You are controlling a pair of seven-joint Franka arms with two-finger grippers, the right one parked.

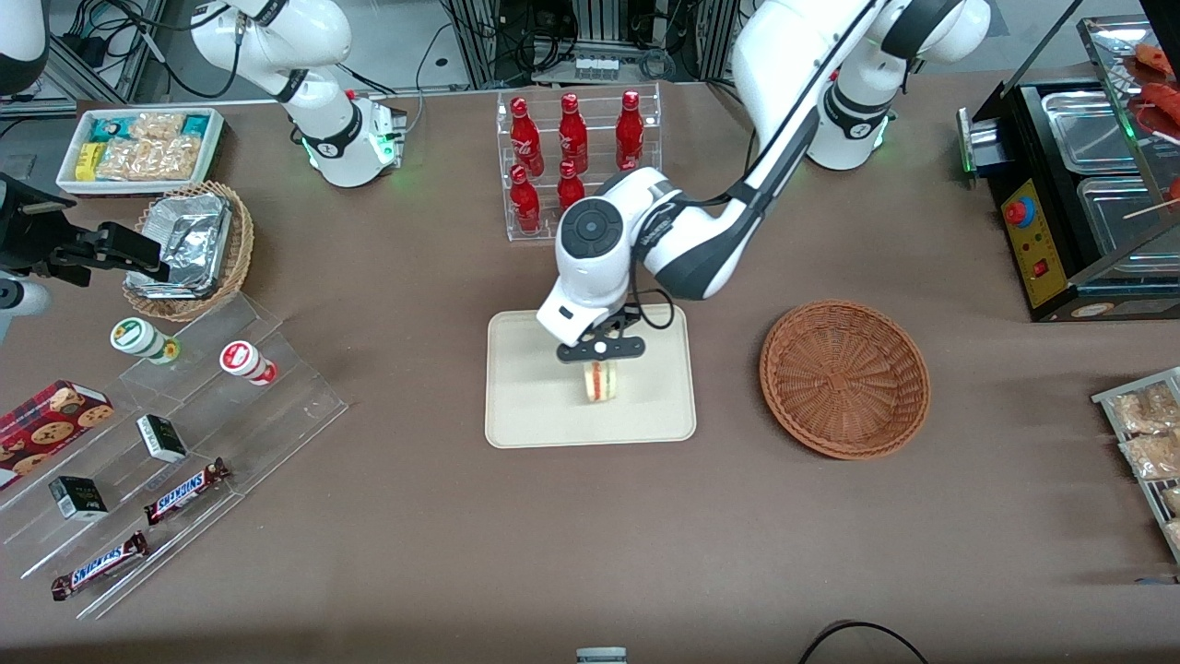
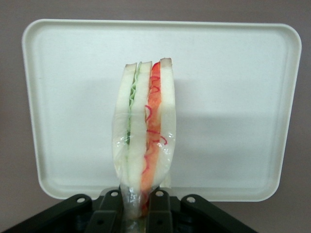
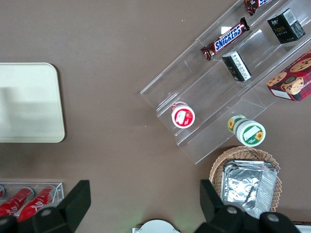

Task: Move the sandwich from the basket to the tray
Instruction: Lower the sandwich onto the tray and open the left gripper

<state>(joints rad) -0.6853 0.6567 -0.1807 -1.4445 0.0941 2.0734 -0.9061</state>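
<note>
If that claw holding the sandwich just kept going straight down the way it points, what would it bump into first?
Most likely the tray. The gripper points down over it, shut on the sandwich, so the sandwich's lower end should meet the tray first. The remaining gap is unclear.

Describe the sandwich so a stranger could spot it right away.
Find the cream tray mid-table, in front of the rack of red bottles. Over it, the gripper is shut on the sandwich: a pale bread wedge with red and green layers, unlike any packaged snack around.
</note>
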